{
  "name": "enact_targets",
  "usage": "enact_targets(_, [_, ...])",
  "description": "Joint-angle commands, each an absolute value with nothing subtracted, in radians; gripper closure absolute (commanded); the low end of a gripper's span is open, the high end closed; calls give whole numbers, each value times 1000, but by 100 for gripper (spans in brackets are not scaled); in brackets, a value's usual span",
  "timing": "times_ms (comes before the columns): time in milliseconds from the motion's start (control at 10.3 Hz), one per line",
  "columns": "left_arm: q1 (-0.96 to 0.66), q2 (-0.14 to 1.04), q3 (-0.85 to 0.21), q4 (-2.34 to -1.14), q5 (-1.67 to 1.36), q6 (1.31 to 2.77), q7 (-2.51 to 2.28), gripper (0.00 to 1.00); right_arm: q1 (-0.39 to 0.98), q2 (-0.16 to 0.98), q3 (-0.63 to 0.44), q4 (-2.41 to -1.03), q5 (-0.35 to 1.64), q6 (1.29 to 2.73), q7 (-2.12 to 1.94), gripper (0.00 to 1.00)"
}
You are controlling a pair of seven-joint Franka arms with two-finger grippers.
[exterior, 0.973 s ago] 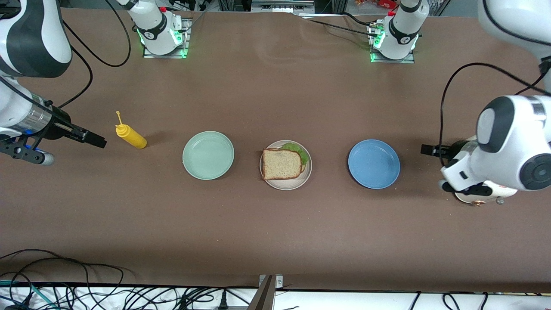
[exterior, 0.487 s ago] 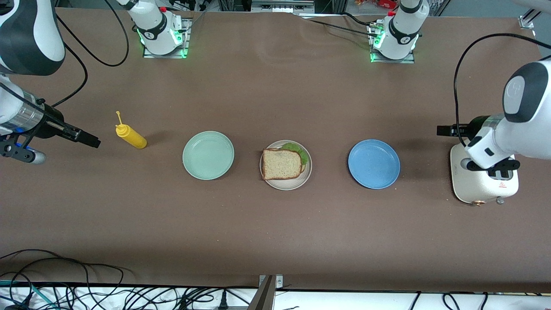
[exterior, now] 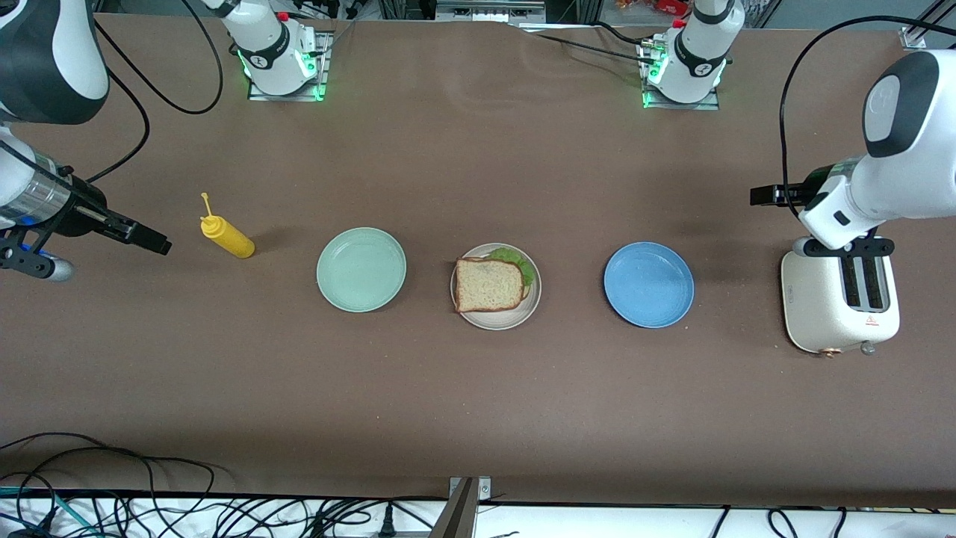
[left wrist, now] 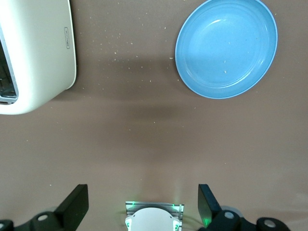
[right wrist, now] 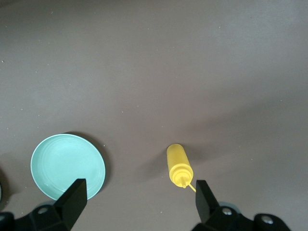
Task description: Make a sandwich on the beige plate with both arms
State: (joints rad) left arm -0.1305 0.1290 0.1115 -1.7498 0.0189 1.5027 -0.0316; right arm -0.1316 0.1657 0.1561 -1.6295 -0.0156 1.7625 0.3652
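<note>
Sandwich: the tan, brown-crusted bread-and-lettuce sandwich (exterior: 489, 285) sat assembled on the round, pale beige plate (exterior: 496, 319) mid-tabletop, green leaf showing at the edge farther from the front camera.
Left claw: I had the left claw (left wrist: 143, 206) up over bare brown tabletop (exterior: 478, 403) between the cream-white two-slot toaster (exterior: 839, 302) and the shallow blue plate (exterior: 648, 284) — fingers spread wide, nothing in them.
Right claw: the right claw (right wrist: 139, 199) hung over the tabletop at the right arm's end, near the yellow squeeze bottle (exterior: 227, 235) and the round mint-green plate (exterior: 361, 269); fingers fully apart, empty too.
Why so: I judged both arms parked clear of the beige plate so nothing could nudge the stack — the job looked finished.
</note>
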Motion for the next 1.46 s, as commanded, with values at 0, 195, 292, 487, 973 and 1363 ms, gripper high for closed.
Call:
enact_targets(0, [-129, 101, 109, -1735, 106, 1508, -11, 0, -141, 146, 163, -1641, -2, 1764, 367, 0])
enact_targets(195, [-108, 141, 117, -1596, 101, 1453, -12, 0, -141, 146, 163, -1641, -2, 1766, 365, 0])
enact_targets(292, [-106, 182, 114, -1515, 95, 1380, -9, 0, -141, 146, 161, -1641, -2, 1766, 365, 0])
enact_targets(487, [-91, 219, 117, -1424, 19, 1310, 27, 0, -141, 146, 163, -1641, 0, 1767, 365, 0])
enact_targets(973, [-83, 219, 115, -1350, -7, 1310, 138, 0, -141, 146, 161, -1641, 3, 1769, 365, 0])
enact_targets(1363, [-74, 224, 114, -1313, -54, 1313, 140, 0, -141, 147, 161, -1640, 3, 1769, 359, 0])
